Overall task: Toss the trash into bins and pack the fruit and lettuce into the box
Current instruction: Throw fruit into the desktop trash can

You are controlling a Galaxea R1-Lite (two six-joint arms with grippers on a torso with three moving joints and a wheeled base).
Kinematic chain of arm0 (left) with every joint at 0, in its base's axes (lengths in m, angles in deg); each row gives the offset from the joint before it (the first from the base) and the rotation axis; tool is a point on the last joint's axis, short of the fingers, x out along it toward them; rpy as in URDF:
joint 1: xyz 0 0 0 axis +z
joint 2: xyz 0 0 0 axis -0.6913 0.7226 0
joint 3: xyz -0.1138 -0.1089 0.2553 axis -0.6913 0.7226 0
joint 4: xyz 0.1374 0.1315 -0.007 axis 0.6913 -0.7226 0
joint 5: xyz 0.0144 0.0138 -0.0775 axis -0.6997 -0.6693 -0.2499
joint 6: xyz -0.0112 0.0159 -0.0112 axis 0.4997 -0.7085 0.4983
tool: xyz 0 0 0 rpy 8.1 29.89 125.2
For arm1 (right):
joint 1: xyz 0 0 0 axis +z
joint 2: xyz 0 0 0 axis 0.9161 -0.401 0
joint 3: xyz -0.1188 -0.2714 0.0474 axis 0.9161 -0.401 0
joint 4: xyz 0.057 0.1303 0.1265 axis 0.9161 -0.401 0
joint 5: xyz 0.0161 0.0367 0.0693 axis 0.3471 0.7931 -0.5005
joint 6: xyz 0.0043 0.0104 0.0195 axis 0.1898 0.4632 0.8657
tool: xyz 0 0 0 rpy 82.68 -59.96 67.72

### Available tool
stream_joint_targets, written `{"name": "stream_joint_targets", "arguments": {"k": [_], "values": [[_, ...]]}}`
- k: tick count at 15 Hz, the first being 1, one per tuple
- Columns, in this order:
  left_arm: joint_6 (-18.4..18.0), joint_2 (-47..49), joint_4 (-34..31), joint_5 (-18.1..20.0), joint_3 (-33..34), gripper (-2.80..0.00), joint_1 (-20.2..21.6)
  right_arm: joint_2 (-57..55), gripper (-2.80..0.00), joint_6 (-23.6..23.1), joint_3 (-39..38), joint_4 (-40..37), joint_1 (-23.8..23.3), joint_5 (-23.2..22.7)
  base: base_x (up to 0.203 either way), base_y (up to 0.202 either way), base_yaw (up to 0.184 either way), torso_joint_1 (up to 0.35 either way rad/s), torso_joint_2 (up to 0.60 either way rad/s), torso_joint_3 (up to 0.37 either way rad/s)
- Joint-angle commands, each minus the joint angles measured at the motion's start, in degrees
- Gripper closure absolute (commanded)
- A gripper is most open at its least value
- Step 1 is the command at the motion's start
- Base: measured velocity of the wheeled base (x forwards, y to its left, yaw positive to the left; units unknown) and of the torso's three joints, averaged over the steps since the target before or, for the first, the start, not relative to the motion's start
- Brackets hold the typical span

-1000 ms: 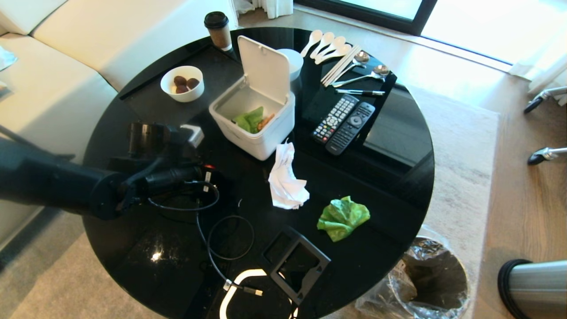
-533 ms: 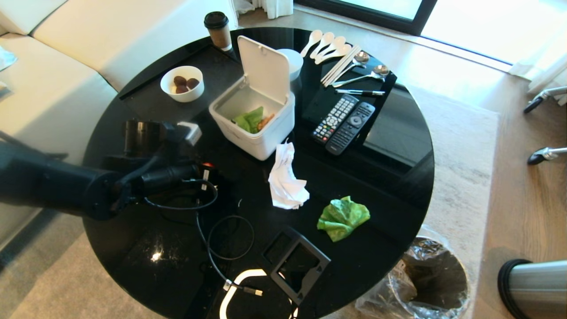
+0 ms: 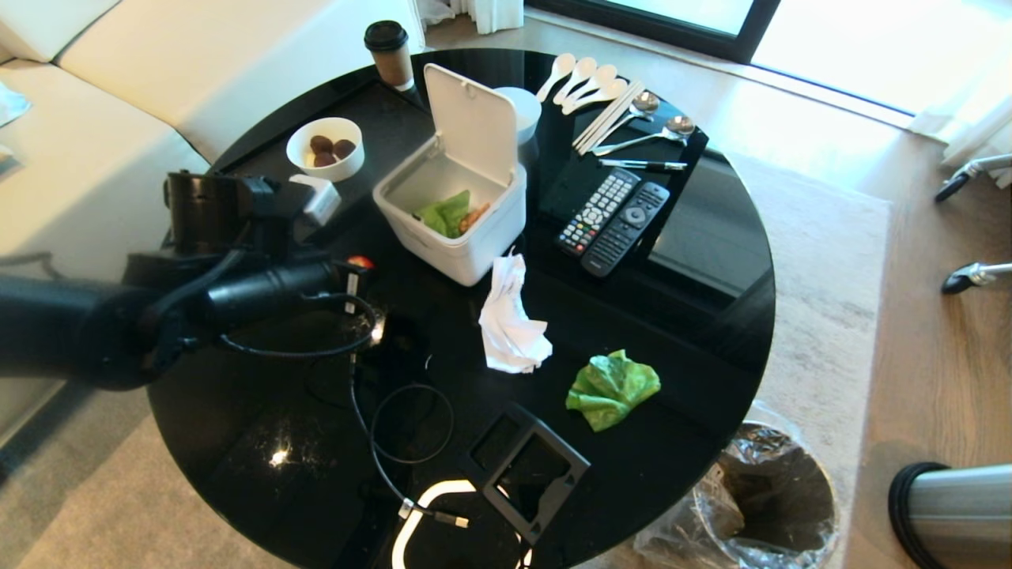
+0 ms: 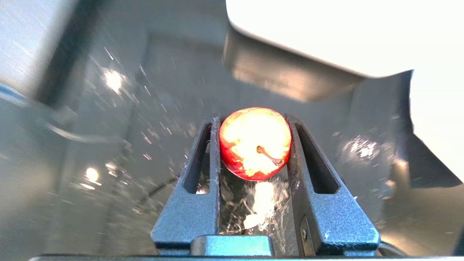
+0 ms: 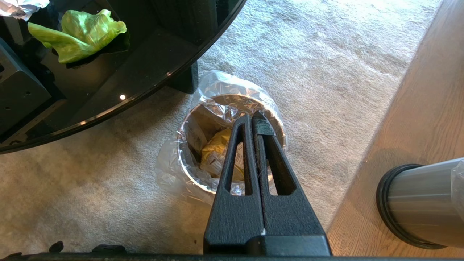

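My left gripper (image 4: 252, 117) is shut on a small red apple (image 4: 255, 145), stem facing the camera, held above the black table (image 3: 696, 340). From the head camera the apple (image 3: 360, 261) shows at the arm's tip, left of the white box (image 3: 474, 253), whose lid stands open. One lettuce leaf (image 3: 447, 213) lies inside the box; another (image 3: 613, 387) lies on the table next to the crumpled white tissue (image 3: 510, 320). My right gripper (image 5: 252, 117) is shut and empty above a lined bin (image 5: 203, 119) that holds the yellow wrapper (image 5: 217, 148).
A white bowl (image 3: 325, 148), a coffee cup (image 3: 389, 51), two remotes (image 3: 613, 221) and spoons (image 3: 585, 79) stand round the box. A black cable (image 3: 379, 427) and a black frame tray (image 3: 526, 470) lie near the front edge. A second steel bin (image 3: 957, 514) is at the right.
My left arm has lifted with the red apple. Everything else stays where it was.
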Motion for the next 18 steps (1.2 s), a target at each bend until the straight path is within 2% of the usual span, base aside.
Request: {"name": "stream_joint_targets", "arguments": {"k": [1, 10, 18], "values": [[-1.3, -5.0, 0.1, 0.0, -0.1, 0.00, -0.6, -0.1, 0.00, -0.1, 0.0, 0.0, 0.0, 0.0, 0.000, 0.000, 0.000, 0.000, 0.00, 0.000], [-1.8, -8.8, 0.2, 0.1, -2.9, 0.00, -0.3, -0.1, 0.00, -0.1, 0.0, 0.0, 0.0, 0.0, 0.000, 0.000, 0.000, 0.000, 0.00, 0.000], [-1.8, -1.5, 0.3, 1.8, -10.8, 0.00, -1.4, -0.1, 0.00, -0.1, 0.0, 0.0, 0.0, 0.0, 0.000, 0.000, 0.000, 0.000, 0.00, 0.000]]}}
